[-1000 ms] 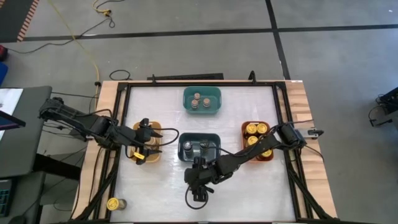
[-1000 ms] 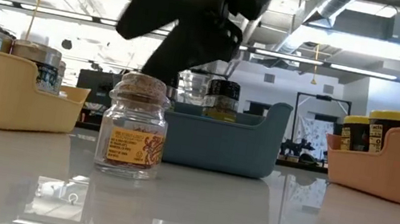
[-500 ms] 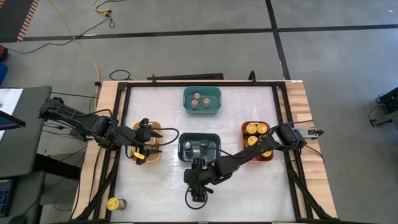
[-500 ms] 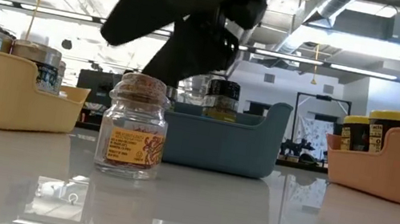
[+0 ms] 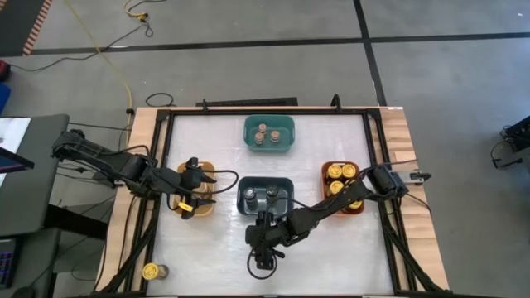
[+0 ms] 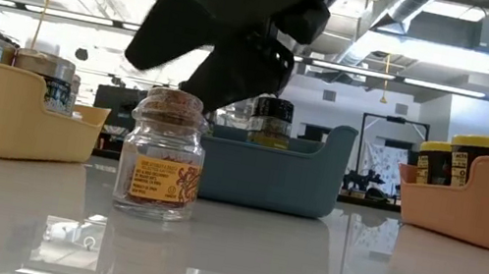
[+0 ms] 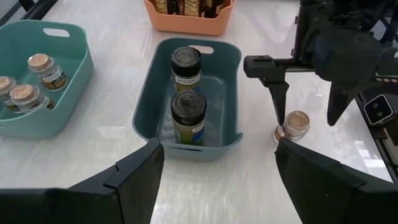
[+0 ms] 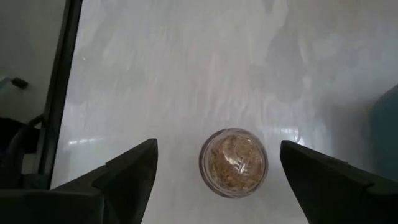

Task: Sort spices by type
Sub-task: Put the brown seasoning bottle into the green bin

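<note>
Comparing w/ the earlier frames: right gripper (image 5: 265,258) had moved slightly, low view; little else differed. It hung lower centre of the high view, fingers (image 7: 278,99) spread wide, straddling the cork-topped jar (image 6: 159,165) w/o gripping. Jar stood upright on the table (image 5: 331,248), long axis vertical, cork up, just below the dark-blue bin (image 5: 265,197). Left gripper (image 5: 201,191), at centre-left over the yellow bin (image 5: 203,170), was open, empty.
</note>
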Motion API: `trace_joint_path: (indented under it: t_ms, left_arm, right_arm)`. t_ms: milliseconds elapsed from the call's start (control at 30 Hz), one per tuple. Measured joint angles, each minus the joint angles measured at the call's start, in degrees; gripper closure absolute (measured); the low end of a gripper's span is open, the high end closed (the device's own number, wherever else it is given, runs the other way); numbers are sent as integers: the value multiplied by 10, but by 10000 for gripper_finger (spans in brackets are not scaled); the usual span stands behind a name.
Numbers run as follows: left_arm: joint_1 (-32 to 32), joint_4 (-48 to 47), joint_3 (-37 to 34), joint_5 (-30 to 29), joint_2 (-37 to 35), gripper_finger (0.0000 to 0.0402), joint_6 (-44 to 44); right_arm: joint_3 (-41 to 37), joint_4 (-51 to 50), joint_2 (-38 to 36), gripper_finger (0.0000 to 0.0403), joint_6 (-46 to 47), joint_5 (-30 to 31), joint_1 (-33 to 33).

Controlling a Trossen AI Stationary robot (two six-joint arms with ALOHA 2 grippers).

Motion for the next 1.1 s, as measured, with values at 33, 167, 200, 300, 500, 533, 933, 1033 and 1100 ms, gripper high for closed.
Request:
trace_joint_path:
  t_ms: [33, 167, 200, 300, 500, 533, 933, 1033, 1100]
  left_arm:
    - [0, 0, 0, 0, 0, 104, 0]
    - [0, 0, 0, 0, 0, 104, 0]
    - [0, 0, 0, 0, 0, 104, 0]
    - [0, -1, 0, 0, 0, 104, 0]
    - [0, -11, 0, 0, 0, 104, -2]
    - [0, -13, 0, 0, 0, 104, -2]
    - [0, -18, 0, 0, 0, 104, 10]
    - [0, -18, 0, 0, 0, 104, 26]
    - [0, -18, 0, 0, 0, 104, 33]
  right_arm:
    - [0, -1, 0, 41, -2, 0, 0]
    - [0, -27, 3, 41, -14, 0, 0]
    - [0, -25, 9, 41, -18, 0, 0]
    - [-1, -20, 21, 41, -26, 1, 2]
    - [1, -3, 29, 45, -27, 21, 3]
    - [1, -6, 28, 48, -27, 27, 3]
    - [0, -6, 29, 134, -31, 36, 3]
    - [0, -7, 29, 156, -31, 36, 3]
    - [0, -7, 29, 174, -31, 36, 3]
